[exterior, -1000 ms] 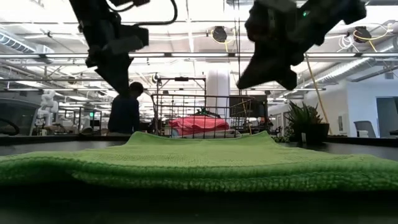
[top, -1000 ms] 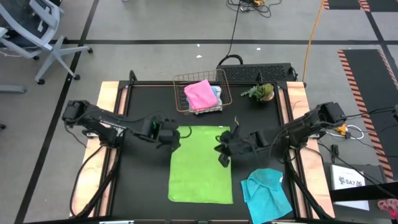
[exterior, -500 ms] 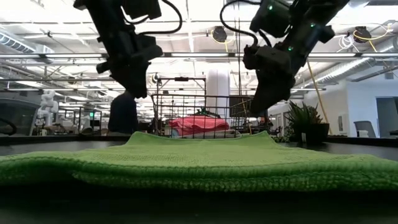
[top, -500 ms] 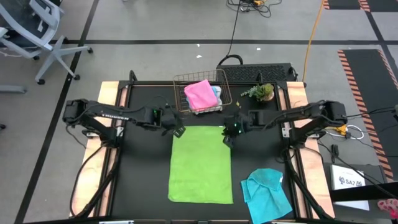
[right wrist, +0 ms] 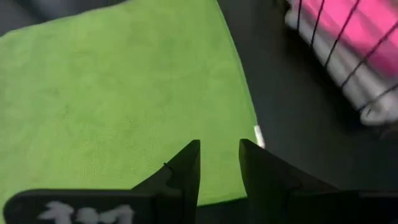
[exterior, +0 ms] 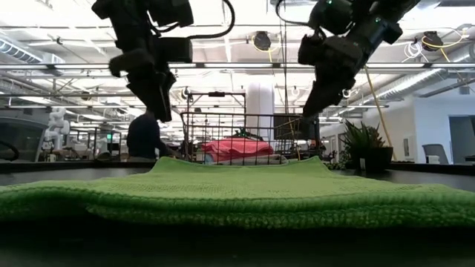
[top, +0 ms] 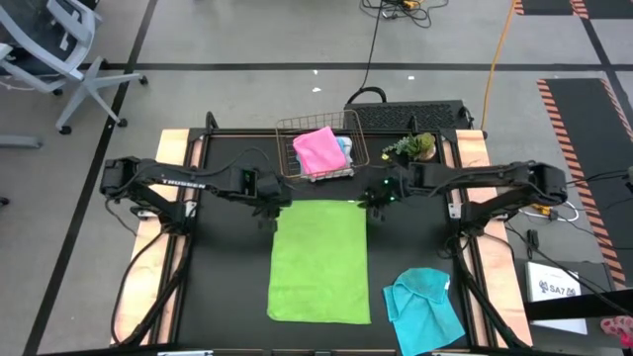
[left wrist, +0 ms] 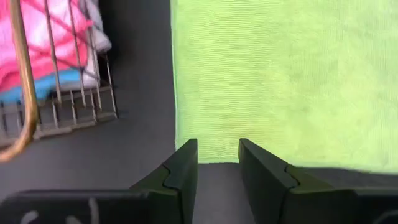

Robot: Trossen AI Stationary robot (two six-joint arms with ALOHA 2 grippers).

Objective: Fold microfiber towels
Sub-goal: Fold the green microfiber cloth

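A lime green microfiber towel lies spread flat on the black table. My left gripper hangs open above the towel's far left corner, with nothing between its fingers. My right gripper hangs open above the far right corner, also with nothing between its fingers. In the low view both grippers stand well clear above the towel. A pink towel lies in the wire basket on top of a blue one. A cyan towel lies crumpled at the near right.
The copper wire basket stands at the far edge, just behind the green towel. A small green plant stands to the basket's right. Bare black table lies left of the green towel and between it and the cyan towel.
My right gripper has gone from over the green towel's right edge toward the table's far edge, and now hangs over the far right corner. My left gripper has rolled about its own line and shifted a little near the far left corner. The towel has stayed flat.
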